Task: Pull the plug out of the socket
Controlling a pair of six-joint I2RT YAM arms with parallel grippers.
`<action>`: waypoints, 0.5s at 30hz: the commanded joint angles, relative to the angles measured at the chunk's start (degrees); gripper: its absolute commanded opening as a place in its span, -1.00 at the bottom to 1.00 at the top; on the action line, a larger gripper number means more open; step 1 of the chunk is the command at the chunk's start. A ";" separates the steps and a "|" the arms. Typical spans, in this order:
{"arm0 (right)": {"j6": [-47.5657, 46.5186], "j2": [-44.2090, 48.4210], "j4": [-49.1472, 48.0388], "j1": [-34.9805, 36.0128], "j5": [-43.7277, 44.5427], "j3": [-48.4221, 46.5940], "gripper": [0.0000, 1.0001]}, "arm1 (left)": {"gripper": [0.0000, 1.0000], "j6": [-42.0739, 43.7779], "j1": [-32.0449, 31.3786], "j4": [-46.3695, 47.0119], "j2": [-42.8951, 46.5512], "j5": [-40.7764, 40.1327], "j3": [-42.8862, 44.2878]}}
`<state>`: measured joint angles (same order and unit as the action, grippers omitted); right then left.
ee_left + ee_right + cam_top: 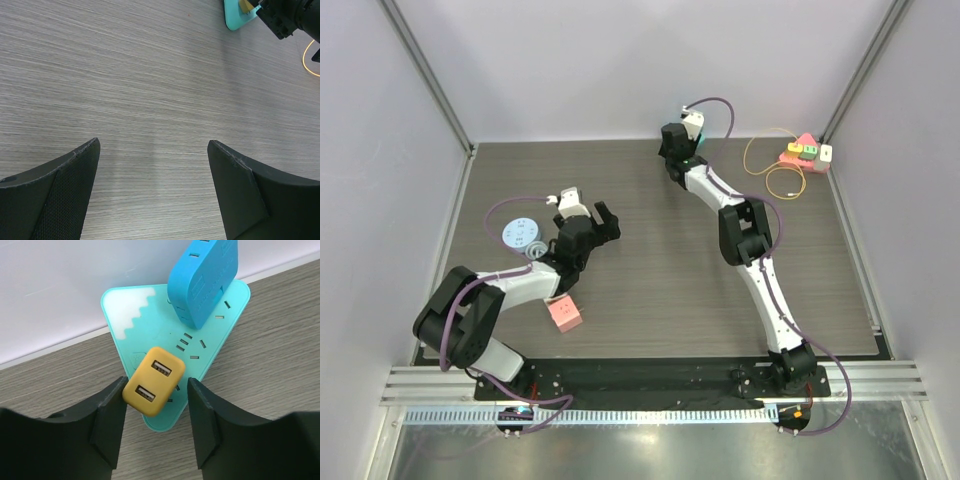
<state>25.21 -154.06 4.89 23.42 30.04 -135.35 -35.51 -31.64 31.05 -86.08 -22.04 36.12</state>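
A teal triangular socket lies flat by the back wall. A yellow two-port USB plug sits in its near corner, and a blue plug sits in its far part. My right gripper straddles the yellow plug. Its left finger touches the plug's edge, while the right finger stands a small gap away. In the top view the right gripper hides the socket. My left gripper hovers wide open over bare table, holding nothing. The socket's corner shows in the left wrist view.
A pink socket with small plugs and a looped yellow cable lies at the back right corner. A pink cube and a pale blue disc lie near the left arm. The wall is just behind the teal socket.
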 commanded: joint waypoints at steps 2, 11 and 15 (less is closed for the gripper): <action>-2.97 0.07 -3.65 0.75 2.83 -2.46 -0.02 | 0.76 0.88 0.00 2.00 0.22 -0.98 1.67; -2.45 4.11 -3.39 1.19 3.01 2.89 -0.47 | 0.78 1.67 0.00 0.16 0.13 0.42 2.82; -2.27 7.45 -3.39 1.63 2.91 7.80 -0.52 | 0.78 1.93 0.00 -0.55 -0.05 1.12 3.43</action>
<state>22.85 -152.07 1.32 24.12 31.40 -130.85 -35.20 -31.64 29.74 -86.15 -21.02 37.36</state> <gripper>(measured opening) 0.392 0.888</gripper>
